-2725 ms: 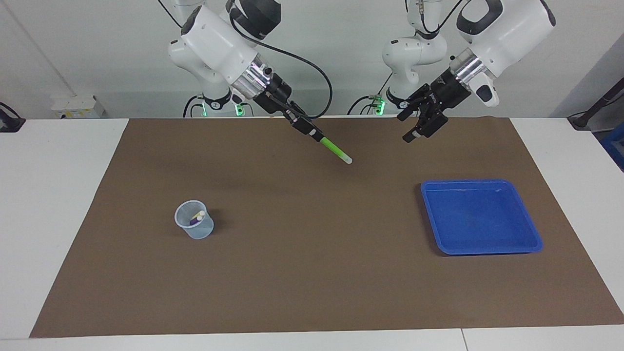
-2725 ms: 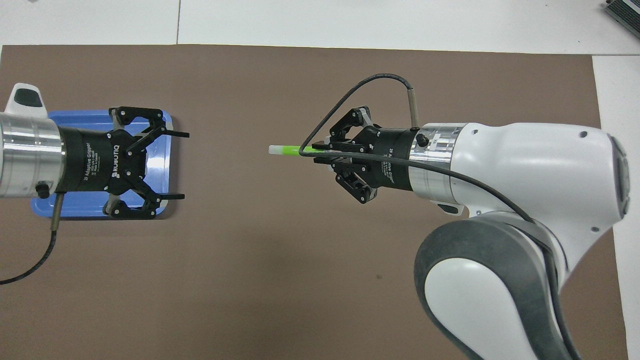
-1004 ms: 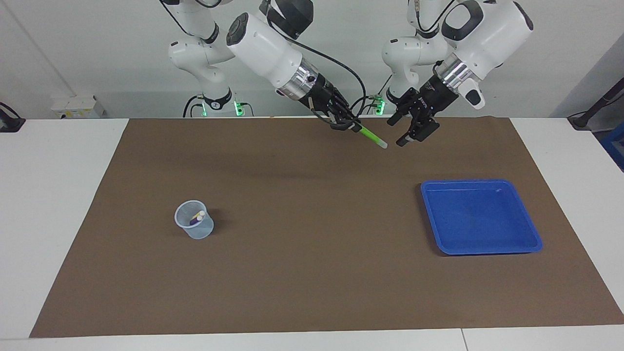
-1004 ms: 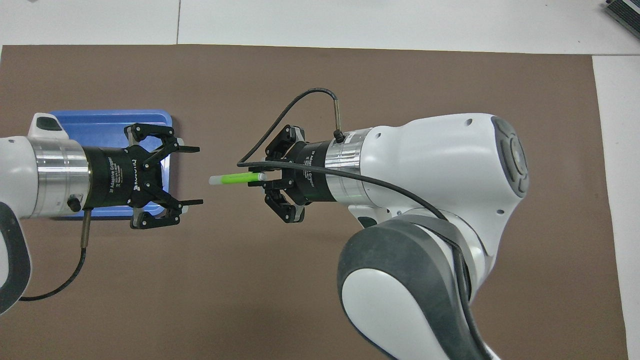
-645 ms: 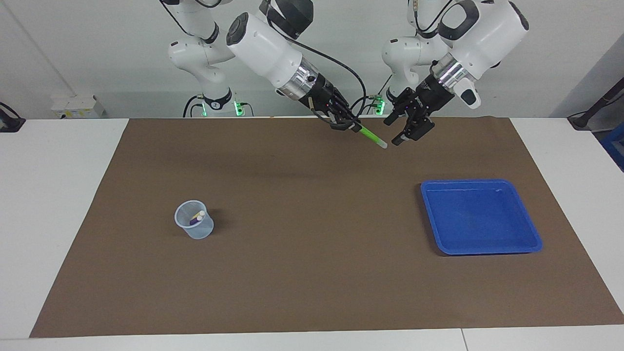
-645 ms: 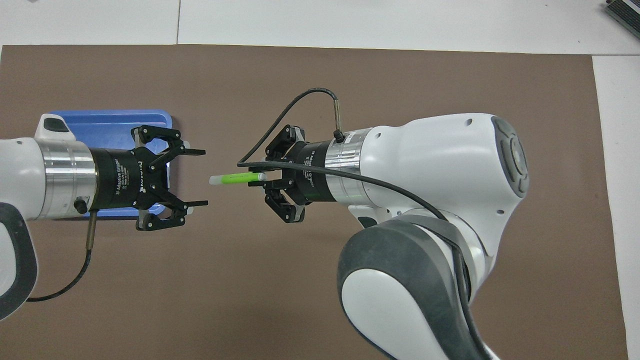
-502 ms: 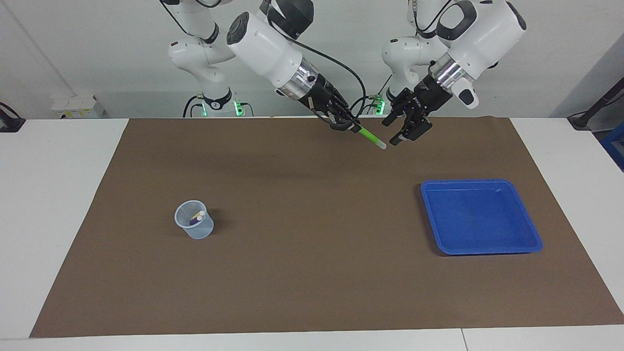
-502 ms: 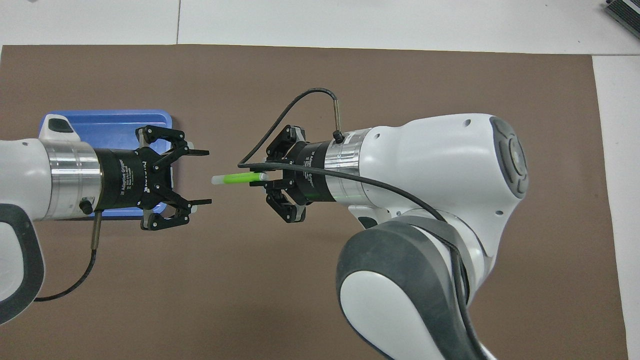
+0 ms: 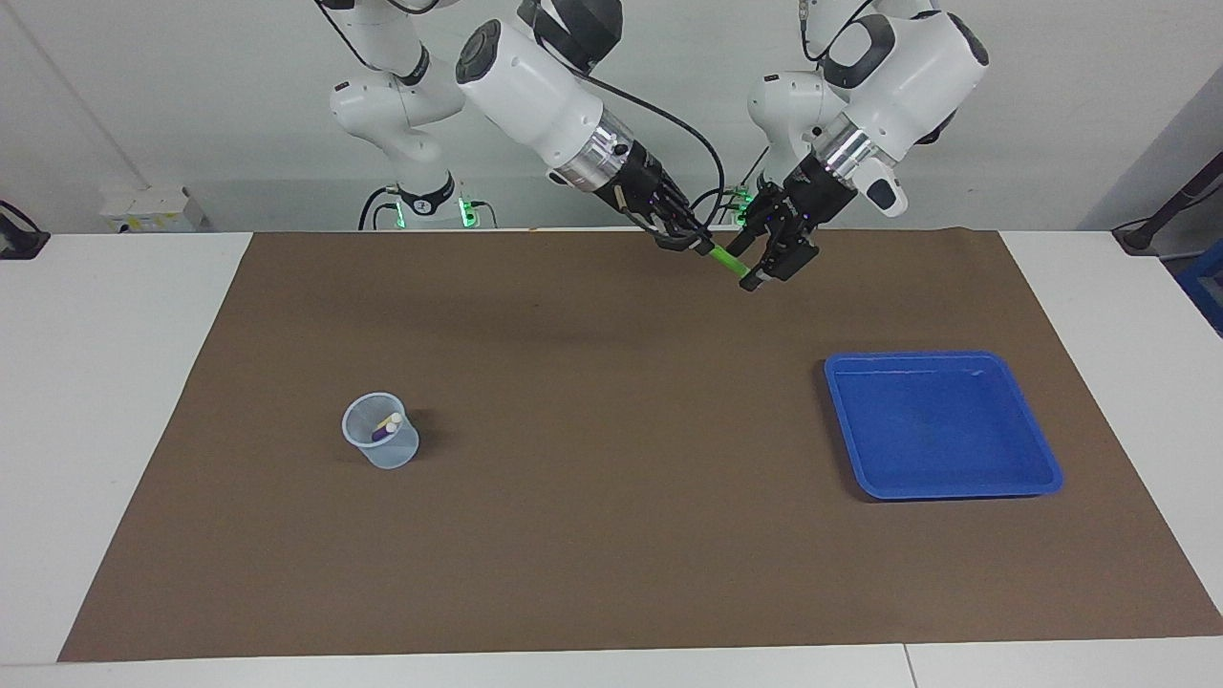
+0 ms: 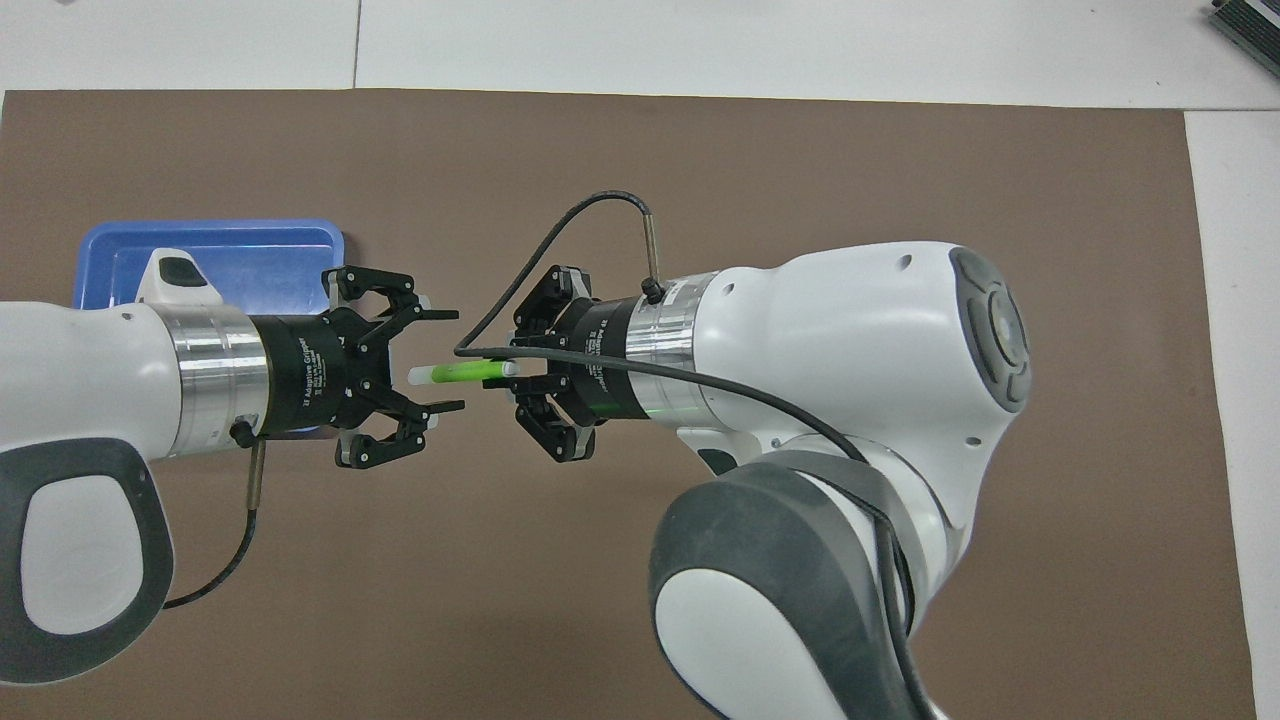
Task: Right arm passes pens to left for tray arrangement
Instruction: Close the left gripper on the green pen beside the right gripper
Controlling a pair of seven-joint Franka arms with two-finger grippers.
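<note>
My right gripper (image 9: 700, 246) (image 10: 512, 372) is shut on the green pen (image 9: 726, 262) (image 10: 462, 373) and holds it in the air over the mat's edge by the robots. The pen's whitish end points at my left gripper (image 9: 756, 272) (image 10: 441, 361). That gripper is open, and its fingers (image 10: 440, 315) stand on either side of the pen's end without touching it. The blue tray (image 9: 941, 357) (image 10: 230, 232) lies empty toward the left arm's end of the table. A purple pen (image 9: 381, 434) and a yellow pen (image 9: 391, 420) stand in a cup.
The small translucent cup (image 9: 380, 445) stands on the brown mat (image 9: 611, 497) toward the right arm's end; the right arm hides it in the overhead view. White table surface (image 9: 105, 382) surrounds the mat.
My left gripper has moved toward the right gripper, so its fingers now straddle the pen's whitish end, and they have narrowed a little. The right gripper kept hold of the green pen and shifted slightly.
</note>
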